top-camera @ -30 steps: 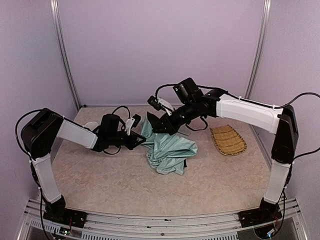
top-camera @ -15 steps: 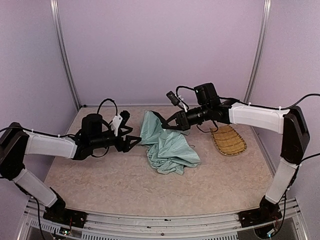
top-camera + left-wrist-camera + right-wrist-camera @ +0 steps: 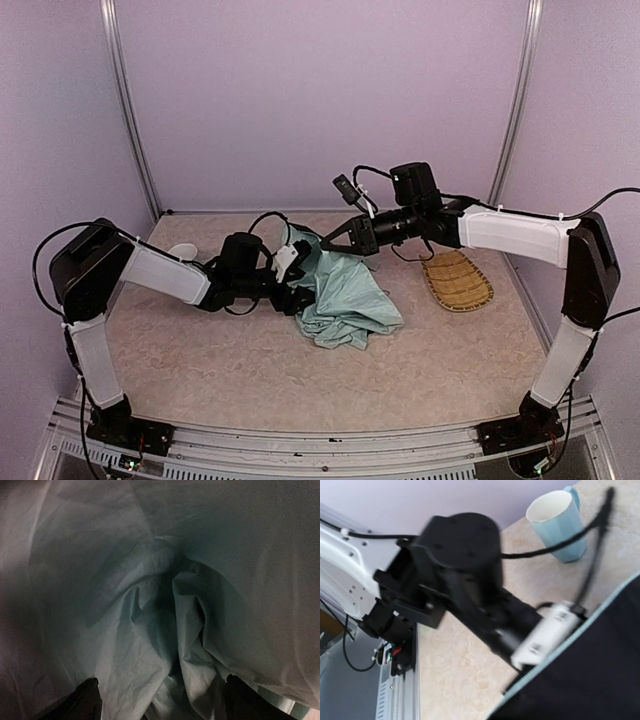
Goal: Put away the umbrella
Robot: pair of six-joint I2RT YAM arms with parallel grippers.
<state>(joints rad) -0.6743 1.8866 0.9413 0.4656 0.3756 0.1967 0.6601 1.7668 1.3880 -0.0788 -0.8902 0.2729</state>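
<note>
One umbrella point(image 3: 350, 298) lies crumpled, mint fabric creased; black underside showing.

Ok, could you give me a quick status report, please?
Left gripper open, pressed against the umbrella fabric. Right gripper shut on its raised edge. Fabric crumpled, not yet bundled. Cup and tray well aside.

Robot lab test cell. Plain lilac panel walls point(image 3: 320, 90), bare aluminium corner posts point(image 3: 128, 110), beige stone-pattern tabletop point(image 3: 420, 360). Two black-and-white arms point(image 3: 510, 232) bolted to a slotted aluminium rail point(image 3: 300, 440), loose black cables point(image 3: 612, 189) exposed.
</note>
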